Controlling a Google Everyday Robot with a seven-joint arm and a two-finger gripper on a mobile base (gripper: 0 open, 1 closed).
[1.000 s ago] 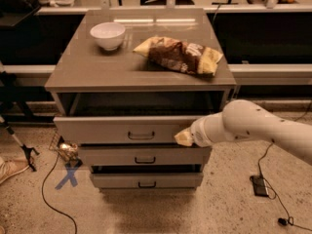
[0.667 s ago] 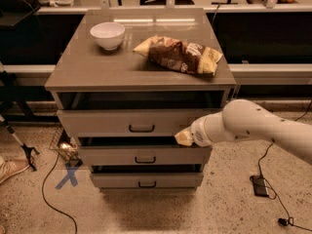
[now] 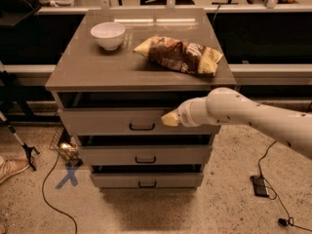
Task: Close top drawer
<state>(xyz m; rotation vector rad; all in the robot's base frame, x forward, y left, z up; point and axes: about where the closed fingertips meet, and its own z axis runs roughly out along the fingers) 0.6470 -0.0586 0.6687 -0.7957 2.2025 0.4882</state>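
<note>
The top drawer (image 3: pixel 112 122) is the tallest of three grey-beige fronts on the cabinet, with a small dark bar handle (image 3: pixel 142 127) at its centre. It stands slightly open, with a dark gap under the cabinet top. My gripper (image 3: pixel 169 118) comes in from the right on a white arm (image 3: pixel 243 113). Its yellowish tip rests against the drawer front, just right of the handle.
A white bowl (image 3: pixel 107 35) and a brown chip bag (image 3: pixel 180 55) lie on the cabinet top (image 3: pixel 87 67). Two shorter drawers (image 3: pixel 146 156) sit below. Cables and a power brick (image 3: pixel 260 185) lie on the floor at right, a blue X mark (image 3: pixel 67 175) at left.
The top drawer has slid inward, its gap is narrower. My gripper and arm have moved left along the drawer front, toward the handle.
</note>
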